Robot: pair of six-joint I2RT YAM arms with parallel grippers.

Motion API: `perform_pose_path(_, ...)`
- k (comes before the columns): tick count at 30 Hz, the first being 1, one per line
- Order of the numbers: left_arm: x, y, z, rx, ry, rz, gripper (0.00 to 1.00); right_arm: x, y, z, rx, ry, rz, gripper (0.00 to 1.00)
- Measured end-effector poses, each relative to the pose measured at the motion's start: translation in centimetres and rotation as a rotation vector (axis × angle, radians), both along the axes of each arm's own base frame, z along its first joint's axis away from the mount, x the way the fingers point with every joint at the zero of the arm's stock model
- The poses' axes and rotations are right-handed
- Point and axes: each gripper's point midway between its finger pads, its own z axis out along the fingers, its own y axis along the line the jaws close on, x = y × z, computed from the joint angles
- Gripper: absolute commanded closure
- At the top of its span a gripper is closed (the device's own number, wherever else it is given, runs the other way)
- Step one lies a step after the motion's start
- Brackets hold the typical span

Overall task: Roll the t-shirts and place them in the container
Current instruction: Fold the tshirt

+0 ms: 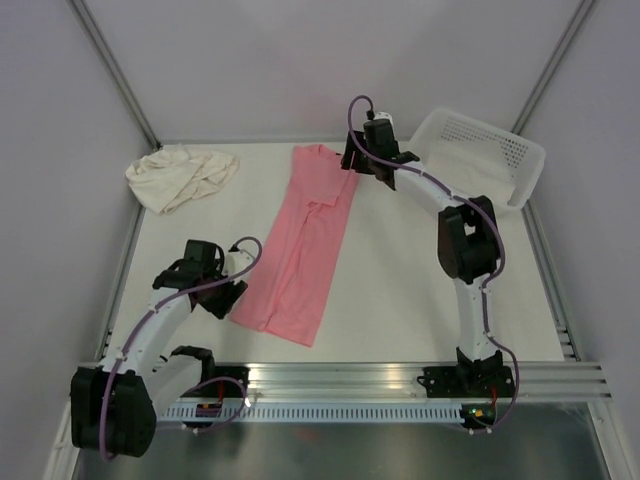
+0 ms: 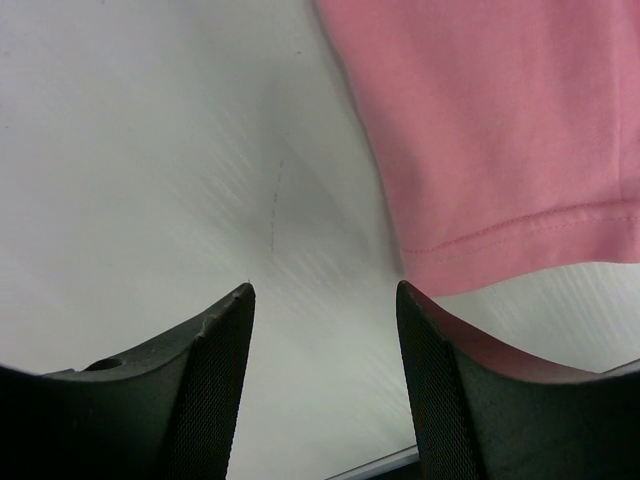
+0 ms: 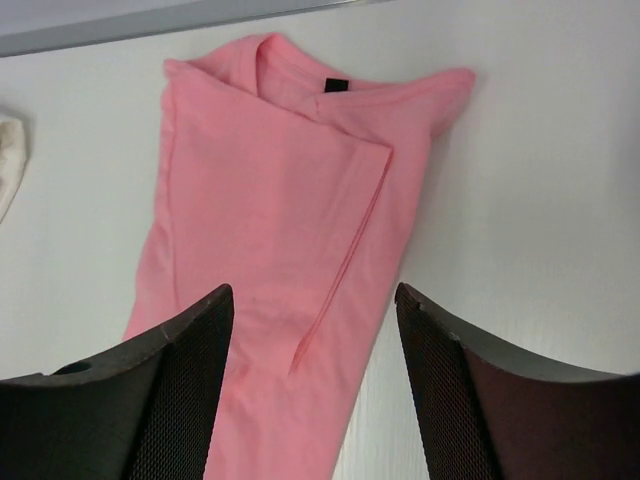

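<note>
A pink tee (image 1: 300, 240), folded into a long strip, lies flat on the table (image 1: 400, 280), collar at the far end. The left gripper (image 2: 325, 295) hovers beside its near hem, fingers apart, holding nothing. The right gripper (image 3: 313, 295) hangs over the collar end (fingers likewise apart, empty). A cream tee (image 1: 182, 178) lies crumpled at far left; a white basket (image 1: 490, 150) sits far right.

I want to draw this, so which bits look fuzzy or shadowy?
Left wrist view: the pink t-shirt hem is sharp, the table has streaky shine. Right wrist view: a faint shadow along the shirt's fold. Top view: even light, little shadow.
</note>
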Motion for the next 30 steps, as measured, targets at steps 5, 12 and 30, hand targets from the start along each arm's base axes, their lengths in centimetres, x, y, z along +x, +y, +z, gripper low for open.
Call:
perform_pose_path(5,0.3,1.1,0.8,0.046,-0.056,0.039,0.35,-8.1,-1.7,5.4,-0.013,-0.053,0.005,0.31)
perform_pose_path(12,0.0,1.9,1.3,0.076,-0.104,0.072,0.35,-24.8,-0.5,-0.1,0.044,0.086,0.139,0.35)
perform_pose_path(30,0.4,0.8,1.9,0.023,-0.109,0.049,0.34,-46.8,12.2,-1.8,-0.144,-0.014,0.917,0.41)
